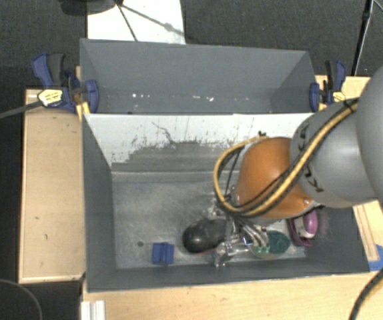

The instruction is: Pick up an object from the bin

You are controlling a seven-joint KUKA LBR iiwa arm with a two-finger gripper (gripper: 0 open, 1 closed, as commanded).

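So the arm (371, 145) comes in from the right and the pincer (230, 244) is way down at the floor of the bin (145, 199), close to the front wall and a bit right of the middle. The orange cover (265, 172) on the wrist sits right over it, with yellow and black cables (291, 172) looped around, so most of the business end is hidden. I honestly can't tell whether the pincer is clenched or released, or whether it's grasping anything.

What I can see is a black rounded lump (198, 237) lying on the bin floor right against the left side of the pincer. It looks like the metal is touching it, but from this angle I wouldn't swear to it. It's one of the closest things to the pincer.

On the pincer's other side is a dark green thing (277, 243), partly tucked under the wrist, and just past that, nearer the bin's right wall, a purple and white thing (307, 225).

Off to the left of the black lump is a small blue block (163, 253), sitting by itself against the front wall, not touching anything.
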